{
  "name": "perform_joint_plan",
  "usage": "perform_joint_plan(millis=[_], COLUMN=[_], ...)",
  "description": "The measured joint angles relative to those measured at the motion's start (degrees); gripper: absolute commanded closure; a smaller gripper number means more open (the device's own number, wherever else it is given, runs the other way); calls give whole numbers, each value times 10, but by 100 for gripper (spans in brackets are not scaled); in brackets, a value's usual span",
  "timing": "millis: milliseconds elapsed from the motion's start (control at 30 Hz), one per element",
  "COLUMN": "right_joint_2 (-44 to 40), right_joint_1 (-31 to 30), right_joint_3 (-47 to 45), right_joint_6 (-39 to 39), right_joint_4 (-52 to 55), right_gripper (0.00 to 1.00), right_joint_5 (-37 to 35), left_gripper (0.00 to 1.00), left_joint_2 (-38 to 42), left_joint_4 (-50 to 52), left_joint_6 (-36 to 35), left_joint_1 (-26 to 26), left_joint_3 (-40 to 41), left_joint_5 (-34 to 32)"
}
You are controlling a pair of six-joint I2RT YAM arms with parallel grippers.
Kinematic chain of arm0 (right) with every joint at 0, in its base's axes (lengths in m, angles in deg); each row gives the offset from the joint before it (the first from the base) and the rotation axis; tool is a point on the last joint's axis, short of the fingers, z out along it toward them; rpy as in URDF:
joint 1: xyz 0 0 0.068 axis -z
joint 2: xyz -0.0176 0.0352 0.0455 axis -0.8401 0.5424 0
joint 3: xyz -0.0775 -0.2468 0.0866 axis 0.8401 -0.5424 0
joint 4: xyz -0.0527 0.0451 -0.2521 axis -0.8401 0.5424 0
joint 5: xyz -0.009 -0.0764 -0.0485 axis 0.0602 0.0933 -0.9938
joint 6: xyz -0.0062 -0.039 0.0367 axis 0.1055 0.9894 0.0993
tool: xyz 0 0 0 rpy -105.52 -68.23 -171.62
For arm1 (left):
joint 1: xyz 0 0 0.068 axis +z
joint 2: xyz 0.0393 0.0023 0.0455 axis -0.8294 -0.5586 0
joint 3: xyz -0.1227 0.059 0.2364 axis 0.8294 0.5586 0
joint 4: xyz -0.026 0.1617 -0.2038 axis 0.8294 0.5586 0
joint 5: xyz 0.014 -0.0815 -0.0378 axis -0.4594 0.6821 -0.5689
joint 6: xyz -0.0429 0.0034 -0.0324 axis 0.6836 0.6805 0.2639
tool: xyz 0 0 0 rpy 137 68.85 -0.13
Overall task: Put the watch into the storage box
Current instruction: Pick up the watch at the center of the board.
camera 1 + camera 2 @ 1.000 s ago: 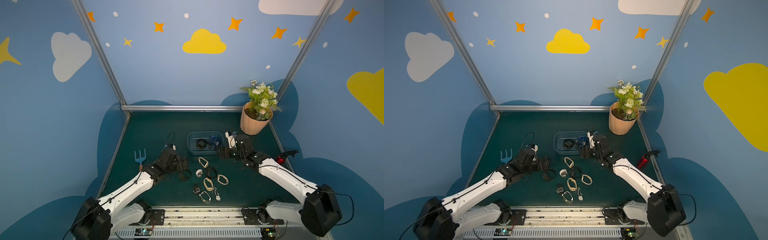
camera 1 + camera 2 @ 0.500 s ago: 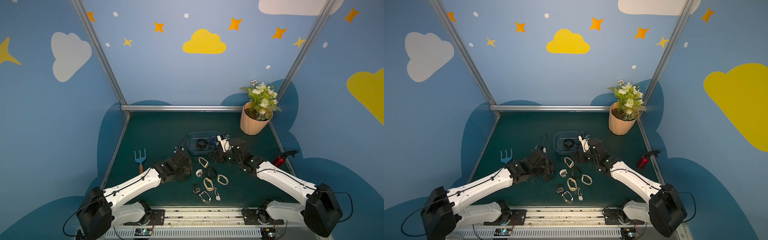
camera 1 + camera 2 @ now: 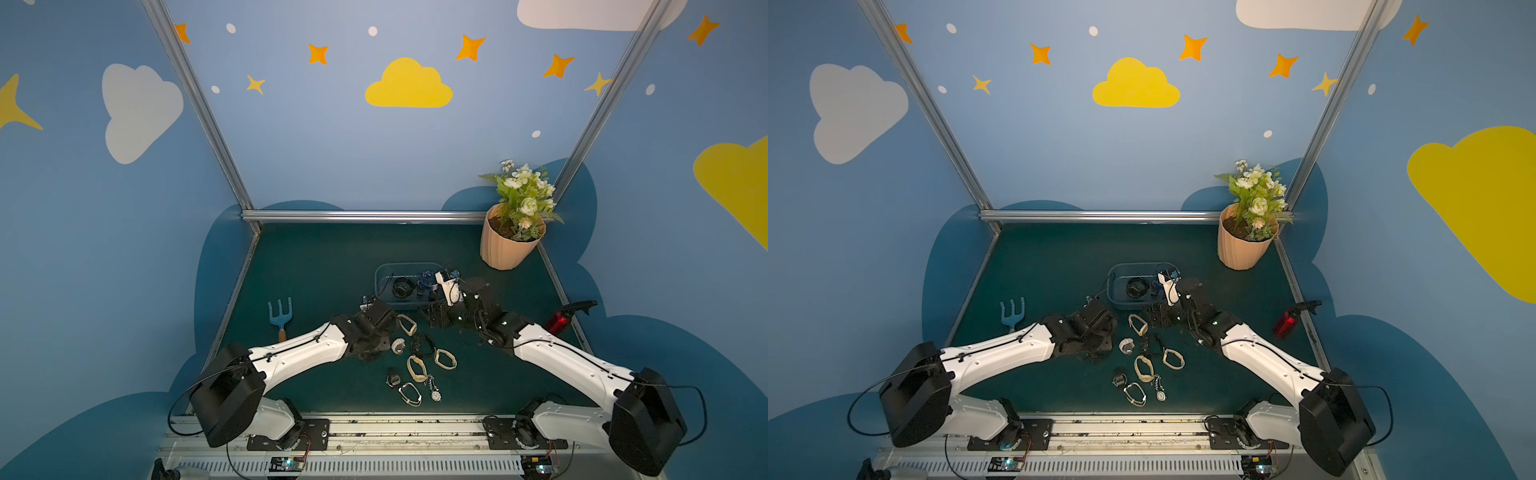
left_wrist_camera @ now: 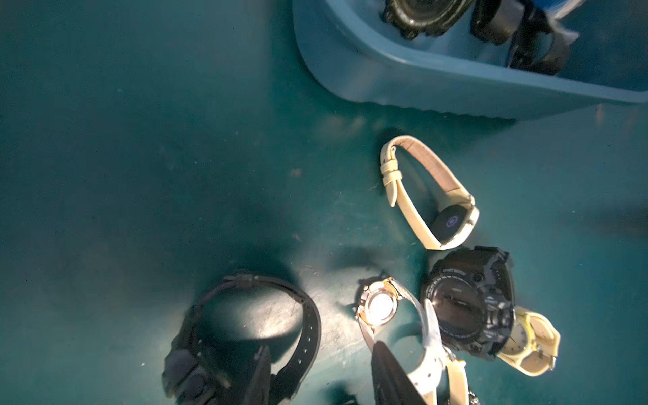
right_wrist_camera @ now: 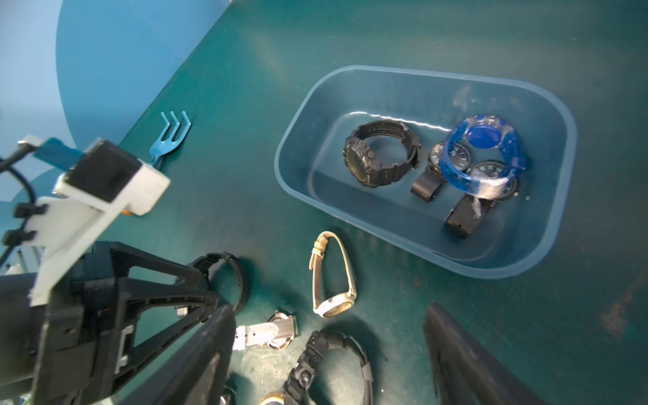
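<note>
Robot lab cell: left arm (image 3: 299,353) and right arm (image 3: 561,361) bolted to a rail (image 3: 395,432), green surface (image 3: 332,257) fenced by aluminium framing (image 3: 365,216); behind the flower pot (image 3: 507,249), blue wall panels (image 3: 332,145) with clouds and stars.

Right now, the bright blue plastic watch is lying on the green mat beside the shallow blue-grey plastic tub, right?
Not quite: the bright blue plastic watch lies inside the shallow blue-grey plastic tub, resting on two black round-faced watches. The right wrist view shows it.
</note>
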Motion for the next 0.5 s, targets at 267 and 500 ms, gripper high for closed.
perform_joint_plan(millis=[267, 500], right_joint_2=[0, 0], right_joint_1=[-2, -2], right_joint_3=[0, 0], right_joint_6=[5, 9], right_joint_4=[4, 4], right_gripper=[15, 15], right_joint_5=[-6, -11], left_gripper=[57, 65], left_joint_2=[-88, -127], left_joint_4=[14, 24], left_joint_6=[1, 3], left_joint_1=[0, 0], left_joint_3=[-40, -56], left_joint_5=[5, 8])
